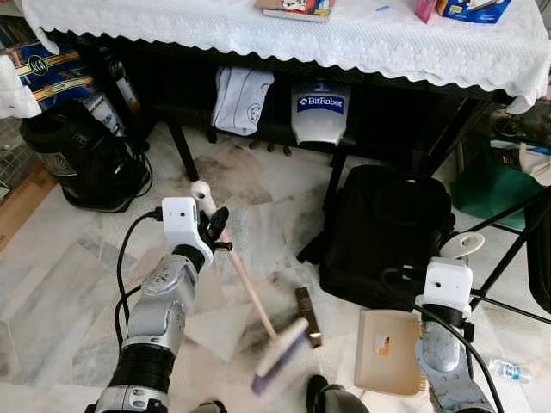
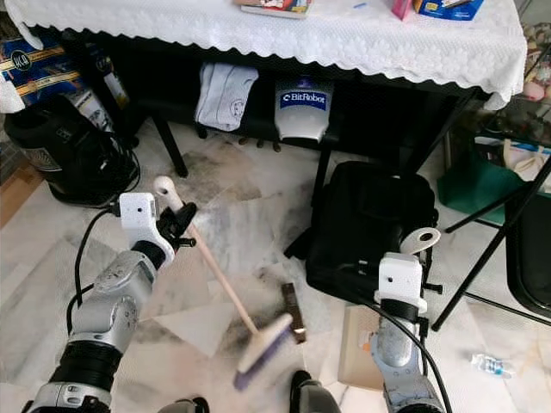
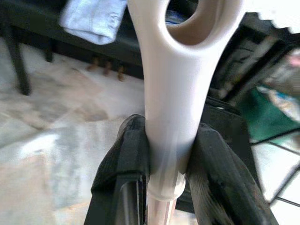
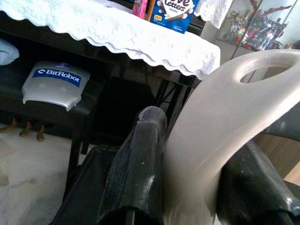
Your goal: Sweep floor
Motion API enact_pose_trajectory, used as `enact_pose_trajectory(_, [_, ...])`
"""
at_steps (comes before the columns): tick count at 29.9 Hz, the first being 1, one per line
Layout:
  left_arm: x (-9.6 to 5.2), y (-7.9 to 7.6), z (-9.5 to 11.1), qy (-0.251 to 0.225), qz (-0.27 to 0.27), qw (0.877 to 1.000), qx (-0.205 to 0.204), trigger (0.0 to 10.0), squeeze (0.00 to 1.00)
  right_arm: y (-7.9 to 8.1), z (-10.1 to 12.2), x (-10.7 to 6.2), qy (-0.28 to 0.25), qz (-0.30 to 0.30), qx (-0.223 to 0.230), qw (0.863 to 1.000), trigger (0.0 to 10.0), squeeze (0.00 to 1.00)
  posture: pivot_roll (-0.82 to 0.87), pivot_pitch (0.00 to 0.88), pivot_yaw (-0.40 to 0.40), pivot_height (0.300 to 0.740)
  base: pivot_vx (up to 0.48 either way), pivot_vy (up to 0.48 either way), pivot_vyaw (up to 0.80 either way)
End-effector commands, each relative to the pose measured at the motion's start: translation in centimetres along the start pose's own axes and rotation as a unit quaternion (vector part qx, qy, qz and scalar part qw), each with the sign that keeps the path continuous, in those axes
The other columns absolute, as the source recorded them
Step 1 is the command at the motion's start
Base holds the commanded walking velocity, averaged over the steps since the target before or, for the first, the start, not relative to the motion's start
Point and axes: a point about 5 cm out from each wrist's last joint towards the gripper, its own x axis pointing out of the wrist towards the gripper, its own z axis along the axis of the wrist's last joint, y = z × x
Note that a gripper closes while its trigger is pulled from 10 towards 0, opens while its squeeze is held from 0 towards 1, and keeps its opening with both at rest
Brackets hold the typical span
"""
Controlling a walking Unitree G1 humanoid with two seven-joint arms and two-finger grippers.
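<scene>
One tabletop [image 1: 362,43] under a white lace cloth spans the 12 o'clock edge, and one black bag [image 1: 387,232] sits on the marble floor [image 1: 52,284] at about 2 o'clock.

One broom [image 1: 254,297] runs from the left gripper [image 1: 215,231] at 10 o'clock down to its blurred bristle head [image 1: 280,354] near 6 o'clock, beside one small dark brown block [image 1: 308,316]. It looks light and stiff, with a thin wooden stick and a smooth plastic end loop [image 3: 197,18] that could twist in the grip; the jaws pinch it just below that loop, which seems a sound hold.

One tan dustpan [image 1: 387,351] lies flat at 4 o'clock. It looks like light, rigid plastic. The right gripper [image 4: 187,187] has its jaws clamped on the looped handle [image 1: 462,245].
</scene>
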Motion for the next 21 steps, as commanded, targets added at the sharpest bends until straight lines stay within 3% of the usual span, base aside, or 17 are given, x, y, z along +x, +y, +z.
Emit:
enact_pose_trajectory(1, [-0.4, -0.4, 0.6, -0.004, -0.027, 1.000, -0.003, 10.0, 0.00, 0.2, -0.3, -0.2, 0.011, 0.008, -0.005, 1.000, 10.0, 0.00, 0.07, 0.259, 0.016, 0.740, 0.000, 0.000, 0.00])
enact_pose_trajectory(4, [-0.6, -0.6, 0.7, 0.003, -0.046, 0.999, -0.008, 10.0, 0.00, 0.3, -0.4, -0.2, 0.014, 0.009, -0.005, 1.000, 10.0, 0.00, 0.07, 0.255, 0.017, 0.740, 0.000, 0.000, 0.00])
enact_pose_trajectory(6, [-0.9, -0.7, 1.5, -0.002, -0.053, 0.998, 0.021, 10.0, 0.00, 0.7, -0.4, -0.2, 0.016, 0.012, -0.002, 1.000, 10.0, 0.00, 0.07, 0.247, 0.018, 0.740, 0.000, 0.000, 0.00])
enact_pose_trajectory(9, [-0.7, 0.2, 3.2, -0.040, -0.008, 0.998, 0.044, 10.0, 0.00, 0.8, -0.4, -0.2, 0.017, 0.012, 0.001, 1.000, 10.0, 0.00, 0.07, 0.245, 0.020, 0.740, 0.000, 0.000, 0.00])
enact_pose_trajectory(12, [-0.4, 1.0, 5.0, -0.080, 0.027, 0.992, 0.095, 10.0, 0.00, 0.9, -0.4, -0.4, 0.019, 0.013, 0.003, 1.000, 10.0, 0.00, 0.07, 0.242, 0.021, 0.740, 0.000, 0.000, 0.00])
enact_pose_trajectory(15, [-0.2, 0.9, 6.3, -0.108, 0.037, 0.985, 0.131, 10.0, 0.00, 1.0, -0.4, -0.6, 0.020, 0.013, 0.004, 1.000, 10.0, 0.00, 0.07, 0.239, 0.026, 0.740, 0.000, 0.000, 0.00])
enact_pose_trajectory(21, [0.3, 0.3, 6.2, -0.123, 0.038, 0.981, 0.146, 10.0, 0.00, 1.1, -0.5, -0.8, 0.023, 0.012, 0.006, 1.000, 10.0, 0.00, 0.06, 0.239, 0.031, 0.740, 0.000, 0.000, 0.00])
